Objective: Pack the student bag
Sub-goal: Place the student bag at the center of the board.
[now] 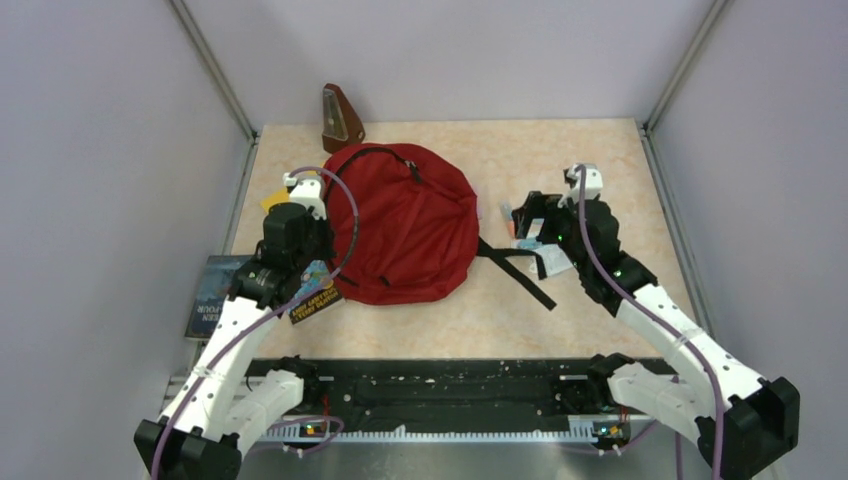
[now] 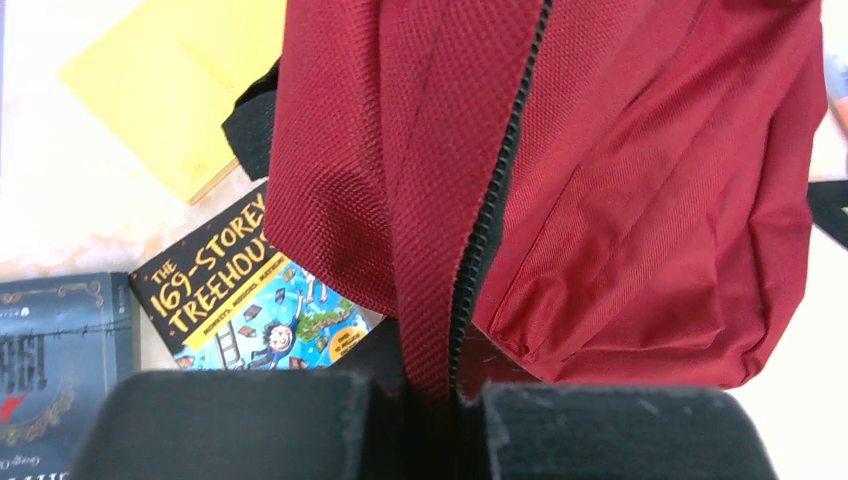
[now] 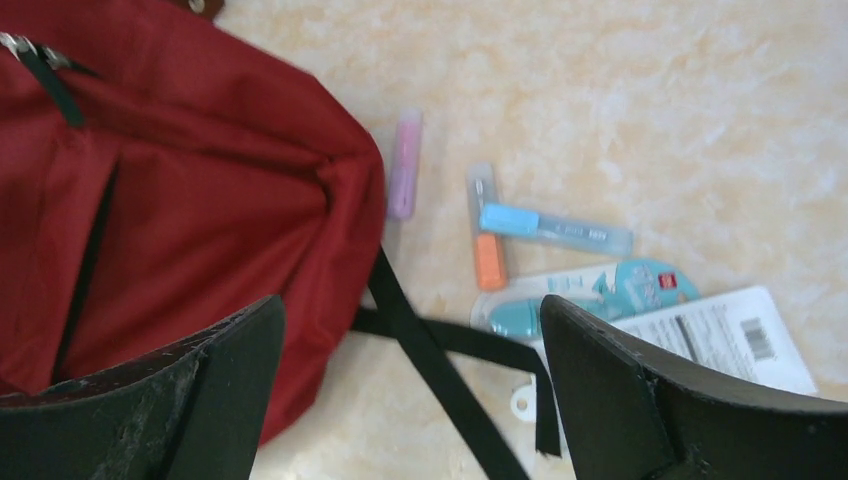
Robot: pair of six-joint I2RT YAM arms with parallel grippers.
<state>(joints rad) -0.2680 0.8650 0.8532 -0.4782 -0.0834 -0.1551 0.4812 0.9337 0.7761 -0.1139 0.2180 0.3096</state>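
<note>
The left end effector (image 2: 430,395) is pinched shut on the red backpack (image 1: 410,225) beside its black zipper (image 2: 490,220). The backpack lies left of centre on the tabletop (image 1: 600,160). The right end effector (image 3: 412,340) gapes wide and empty above the backpack's black strap (image 3: 400,308), near a stationery pack (image 3: 700,325).

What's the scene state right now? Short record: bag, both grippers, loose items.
bag: dark red student bag, lying mid-table
left gripper: shut on the bag's fabric at the zipper edge
right gripper: open, holding nothing, above the bag's black strap
left of bag: yellow notebook, Treehouse book, dark blue book
right of bag: purple tube, orange highlighter, blue pen
inside bag: cannot tell
</note>
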